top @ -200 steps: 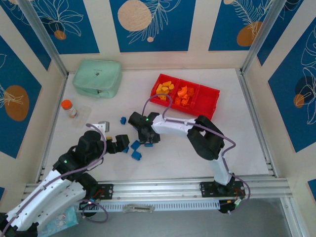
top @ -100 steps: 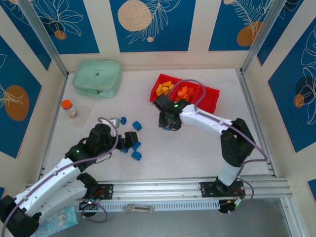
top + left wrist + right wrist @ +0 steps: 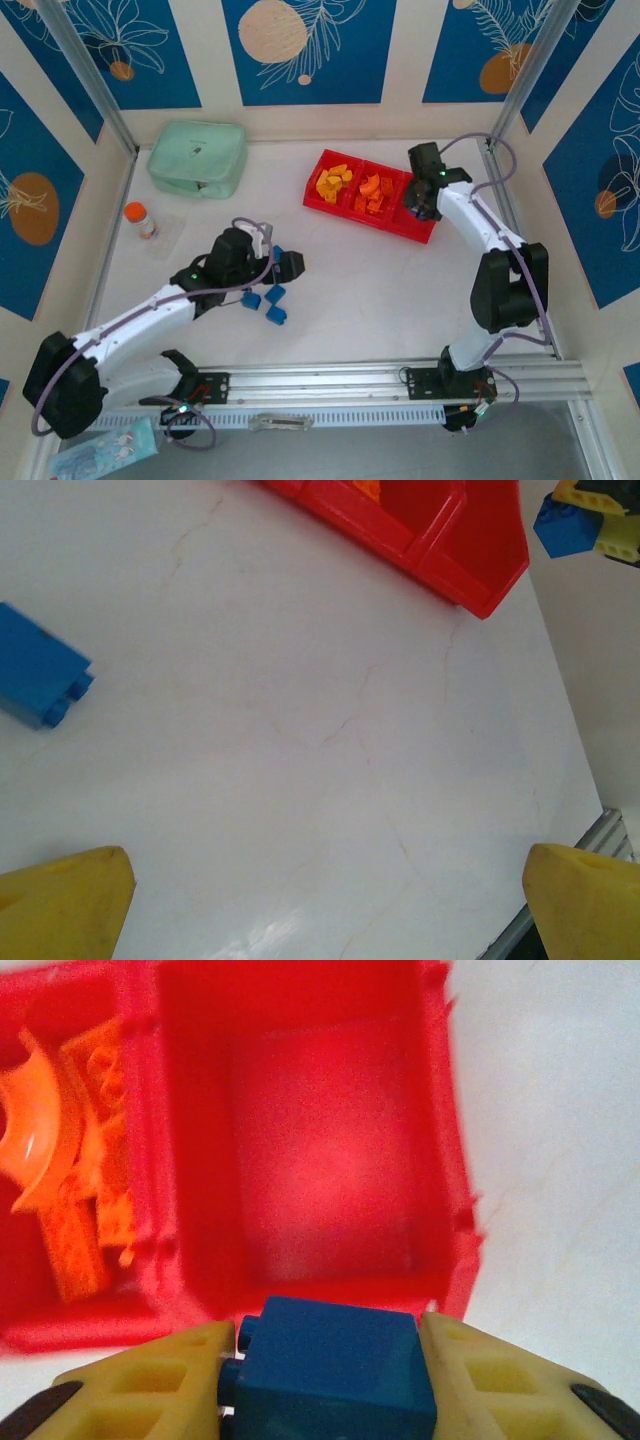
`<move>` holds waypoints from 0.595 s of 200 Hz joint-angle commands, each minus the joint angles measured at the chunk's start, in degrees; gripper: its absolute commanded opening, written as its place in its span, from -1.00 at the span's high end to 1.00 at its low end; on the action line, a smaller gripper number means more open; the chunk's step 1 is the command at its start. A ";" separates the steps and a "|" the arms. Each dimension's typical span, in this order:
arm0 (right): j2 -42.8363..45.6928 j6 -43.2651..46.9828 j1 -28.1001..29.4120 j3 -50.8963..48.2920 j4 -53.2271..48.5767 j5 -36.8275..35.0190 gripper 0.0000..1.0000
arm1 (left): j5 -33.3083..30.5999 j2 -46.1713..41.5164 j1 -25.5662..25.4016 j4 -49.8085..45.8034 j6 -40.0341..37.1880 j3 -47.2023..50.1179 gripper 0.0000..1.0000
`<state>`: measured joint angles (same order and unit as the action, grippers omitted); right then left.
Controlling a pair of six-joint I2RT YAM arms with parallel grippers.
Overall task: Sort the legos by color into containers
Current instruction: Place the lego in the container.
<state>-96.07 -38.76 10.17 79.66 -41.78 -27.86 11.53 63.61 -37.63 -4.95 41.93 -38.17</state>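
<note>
Over the last second the right gripper (image 3: 421,206) has swung from the loose pile to the red tray (image 3: 395,224) — jaws clenched on a blue brick (image 3: 335,1365), poised over the vacant end compartment (image 3: 330,1150), evidently reserved for blue; the left gripper (image 3: 287,265) has reached the remaining blue bricks (image 3: 273,302) — jaws spread, holding nothing.

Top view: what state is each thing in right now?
red tray, yellow-orange bricks left, red-orange bricks middle, right compartment empty
right gripper, shut on a blue brick over the right compartment
left gripper, open, empty
loose blue bricks, on the table
mint-green zip case, closed
orange-capped bottle, capped
</note>
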 commanded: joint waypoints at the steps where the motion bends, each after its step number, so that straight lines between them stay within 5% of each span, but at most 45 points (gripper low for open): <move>1: -4.20 2.84 -1.64 3.75 2.92 0.61 0.20 | 2.80 3.06 -0.07 5.11 -0.37 -3.07 -0.99; 60: -11.93 5.55 -3.67 10.63 3.33 1.71 -0.17 | 0.62 5.73 -0.06 7.64 -0.09 -3.31 -0.99; 119: -5.65 5.55 -0.08 8.64 1.75 4.93 -0.43 | -1.45 1.28 0.01 6.14 -0.53 -1.69 -0.99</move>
<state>-107.18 -33.17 7.99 88.49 -38.54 -26.09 11.73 68.29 -37.63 1.21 41.95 -39.90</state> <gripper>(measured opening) 0.707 0.994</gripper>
